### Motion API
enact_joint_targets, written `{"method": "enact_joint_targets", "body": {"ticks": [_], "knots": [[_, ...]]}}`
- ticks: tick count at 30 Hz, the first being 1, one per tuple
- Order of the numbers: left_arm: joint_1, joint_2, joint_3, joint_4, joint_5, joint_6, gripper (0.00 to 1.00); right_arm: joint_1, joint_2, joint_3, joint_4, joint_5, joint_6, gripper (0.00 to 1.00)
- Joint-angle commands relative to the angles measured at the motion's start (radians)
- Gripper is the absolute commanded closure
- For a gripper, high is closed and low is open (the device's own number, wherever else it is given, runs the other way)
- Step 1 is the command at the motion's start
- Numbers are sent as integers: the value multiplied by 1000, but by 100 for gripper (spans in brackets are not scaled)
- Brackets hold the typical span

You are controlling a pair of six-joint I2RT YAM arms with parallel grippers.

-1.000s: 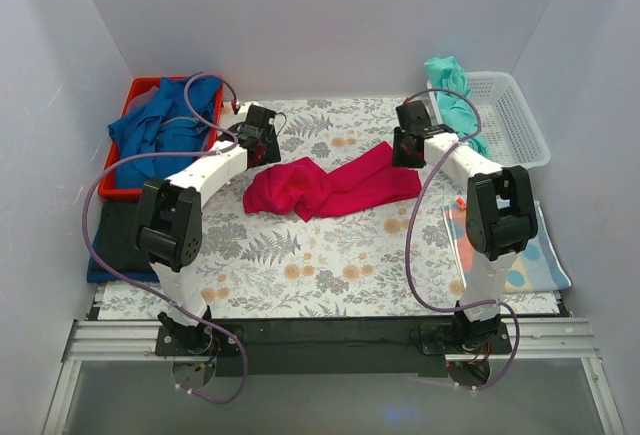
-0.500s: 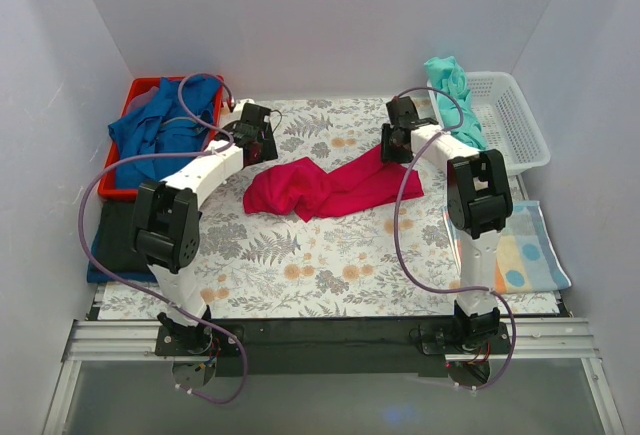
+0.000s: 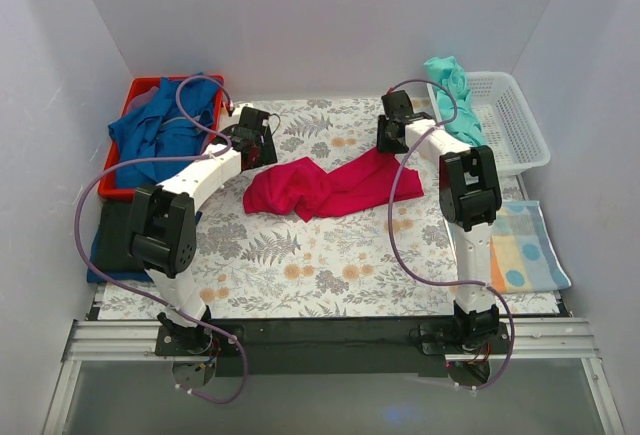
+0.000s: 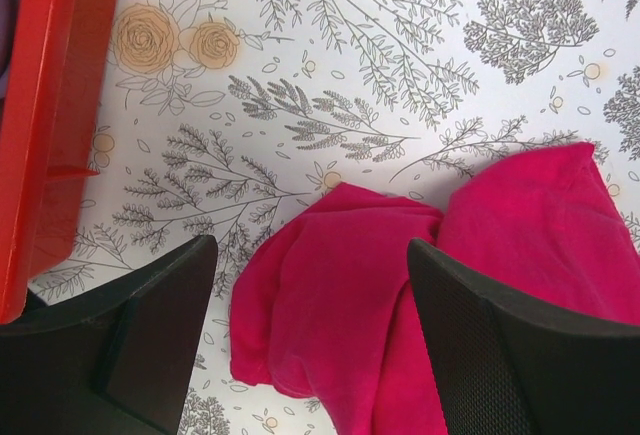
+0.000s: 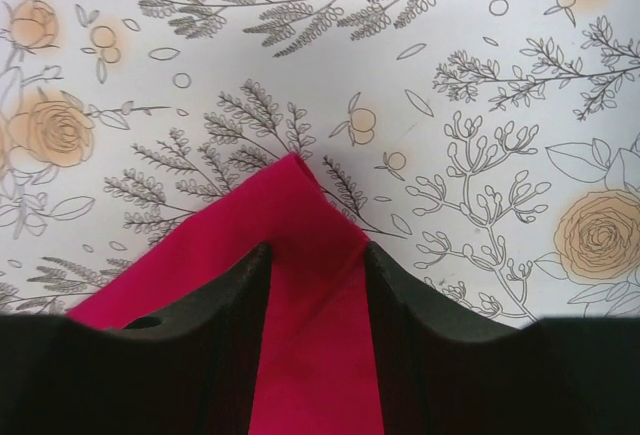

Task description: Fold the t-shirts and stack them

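A crimson-pink t-shirt [image 3: 330, 187] lies crumpled on the flowered table cover [image 3: 300, 255]. My left gripper [image 3: 250, 143] hovers over the shirt's left end [image 4: 330, 295]; its jaws [image 4: 310, 250] are wide open and empty. My right gripper [image 3: 392, 135] is at the shirt's far right corner [image 5: 300, 225]. Its jaws [image 5: 318, 255] are partly open, one on each side of that corner, which lies on the table. A teal t-shirt [image 3: 452, 93] hangs over the white basket's rim. Blue t-shirts [image 3: 160, 127] fill the red bin. Black and blue folded shirts [image 3: 112, 240] lie at the left edge.
The red bin [image 3: 112, 187] stands at the far left, and its wall shows in the left wrist view [image 4: 50, 105]. The white basket [image 3: 515, 125] stands at the far right. A spotted patchwork cloth [image 3: 525, 250] lies at the right edge. White walls close in three sides.
My right gripper has moved left and farther back, onto the shirt's far right corner. My left gripper has hardly moved. The shirt lies as before.
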Motion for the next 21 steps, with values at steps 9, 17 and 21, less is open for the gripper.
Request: {"method": "enact_joint_targets", "body": {"ticks": [9,17,21], "knots": [[4,-73,-13,-9,15,-13,24,-35,7,0,-46,65,14,59],[4,-79,-11,-18,12,-9,24,-38,19,0,-48,-3,43,87],[4,-87,-11,-20,24,-9,24,-35,-13,3,-53,16,48,99]]}}
